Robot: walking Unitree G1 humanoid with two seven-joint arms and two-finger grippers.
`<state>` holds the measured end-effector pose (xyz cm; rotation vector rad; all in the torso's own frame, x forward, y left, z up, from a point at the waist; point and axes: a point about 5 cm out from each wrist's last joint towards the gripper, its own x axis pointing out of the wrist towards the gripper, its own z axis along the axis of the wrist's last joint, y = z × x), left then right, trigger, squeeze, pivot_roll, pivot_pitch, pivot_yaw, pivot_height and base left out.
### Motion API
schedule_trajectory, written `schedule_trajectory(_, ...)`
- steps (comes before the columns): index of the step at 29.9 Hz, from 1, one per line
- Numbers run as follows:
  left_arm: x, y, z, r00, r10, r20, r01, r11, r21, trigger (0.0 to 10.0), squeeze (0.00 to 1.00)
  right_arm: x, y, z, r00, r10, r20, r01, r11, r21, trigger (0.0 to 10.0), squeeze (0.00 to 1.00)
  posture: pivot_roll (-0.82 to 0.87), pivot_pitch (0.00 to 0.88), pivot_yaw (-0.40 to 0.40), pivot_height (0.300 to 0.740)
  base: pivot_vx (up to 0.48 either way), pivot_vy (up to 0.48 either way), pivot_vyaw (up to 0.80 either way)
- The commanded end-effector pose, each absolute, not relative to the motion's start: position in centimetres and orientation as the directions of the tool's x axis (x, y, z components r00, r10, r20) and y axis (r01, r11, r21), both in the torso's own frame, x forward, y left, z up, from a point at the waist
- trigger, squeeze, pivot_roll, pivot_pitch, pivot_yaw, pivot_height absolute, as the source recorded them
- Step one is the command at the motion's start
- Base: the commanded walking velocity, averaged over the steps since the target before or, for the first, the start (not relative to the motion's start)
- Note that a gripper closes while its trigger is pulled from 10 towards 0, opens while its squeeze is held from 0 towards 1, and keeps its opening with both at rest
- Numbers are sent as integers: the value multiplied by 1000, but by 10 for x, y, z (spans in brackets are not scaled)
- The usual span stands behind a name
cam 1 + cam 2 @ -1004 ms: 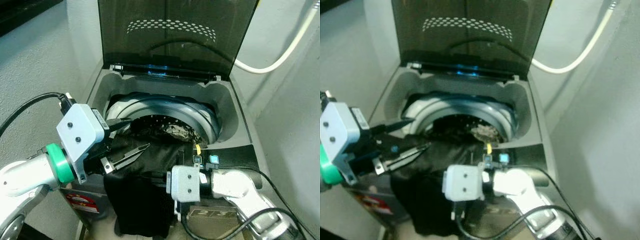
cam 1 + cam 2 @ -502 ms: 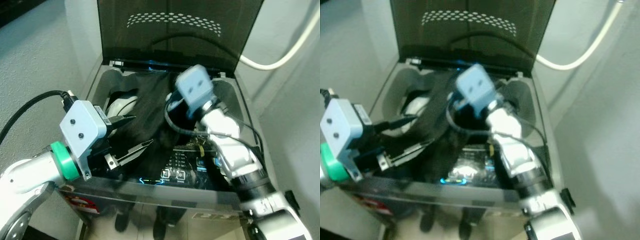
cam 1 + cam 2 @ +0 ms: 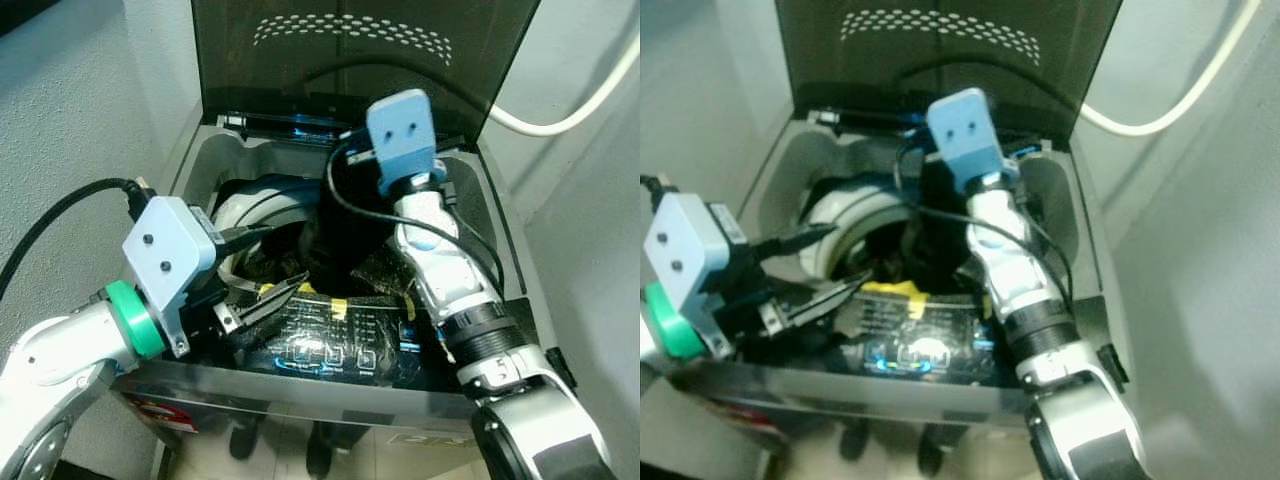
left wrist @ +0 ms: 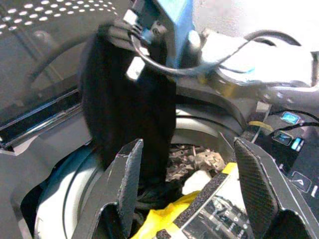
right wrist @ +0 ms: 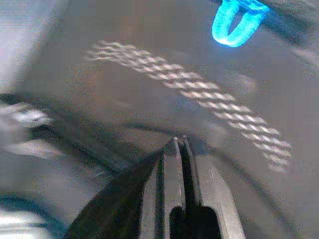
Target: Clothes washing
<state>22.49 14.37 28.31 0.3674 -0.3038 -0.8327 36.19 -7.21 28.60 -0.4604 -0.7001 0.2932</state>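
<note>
Left gripper (image 3: 262, 270) hovers at the drum's near rim, fingers apart, empty. Beyond it, right gripper (image 5: 178, 149), clamped on the black garment (image 3: 345, 225), has swung up over the drum (image 3: 250, 215); garment now hangs into the opening, ready to drop.
</note>
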Motion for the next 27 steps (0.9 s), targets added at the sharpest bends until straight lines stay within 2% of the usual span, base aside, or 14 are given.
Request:
schedule_trajectory(1,225,142,282,631,-768,111,662,607,440,10000,0,352,-60,271,692,546,473,-249,795,-553,10000,1000,121,98,5,740,0,0,0)
schedule_trajectory(3,227,141,282,629,-769,113,663,606,439,10000,0,346,-59,259,679,598,425,-349,773,-530,10000,1000,118,95,9,740,0,0,0)
schedule_trajectory(8,229,141,282,628,-770,114,663,606,439,10000,0,343,-60,257,679,602,421,-402,784,-473,10000,1000,116,92,12,740,0,0,0)
schedule_trajectory(9,230,141,282,629,-769,115,661,607,440,10000,0,340,-61,257,670,614,417,-447,782,-435,10000,75,117,88,14,740,0,0,0)
schedule_trajectory(10,231,141,282,637,-762,120,652,615,442,10000,0,335,-61,256,649,645,404,-514,763,-392,10000,0,118,85,14,740,0,0,0)
schedule_trajectory(13,234,142,282,651,-748,128,637,630,443,10000,0,330,-61,253,623,683,382,-585,731,-352,10000,0,118,82,12,740,0,0,0)
schedule_trajectory(16,239,143,282,680,-717,155,602,667,439,10000,0,314,-63,237,565,761,320,-691,648,-320,10000,0,118,80,11,740,0,0,0)
schedule_trajectory(22,246,146,283,721,-666,191,549,717,430,10000,0,306,-74,234,570,747,340,-712,657,-250,10000,0,112,76,9,740,0,0,0)
schedule_trajectory(24,257,150,284,777,-584,234,468,785,407,10000,0,314,-91,249,677,572,463,-602,792,-98,10000,0,108,75,9,740,0,0,0)
schedule_trajectory(25,257,150,284,777,-584,234,468,785,407,10000,0,314,-91,249,677,572,463,-602,792,-98,10000,0,108,75,9,740,0,0,0)
schedule_trajectory(26,267,153,284,815,-506,281,392,840,376,10000,0,324,-110,258,775,341,532,-448,890,82,10000,0,101,76,12,740,0,0,0)
schedule_trajectory(27,272,154,284,831,-469,299,360,864,352,10000,0,326,-117,260,804,247,541,-373,918,135,10000,0,101,76,12,740,0,0,0)
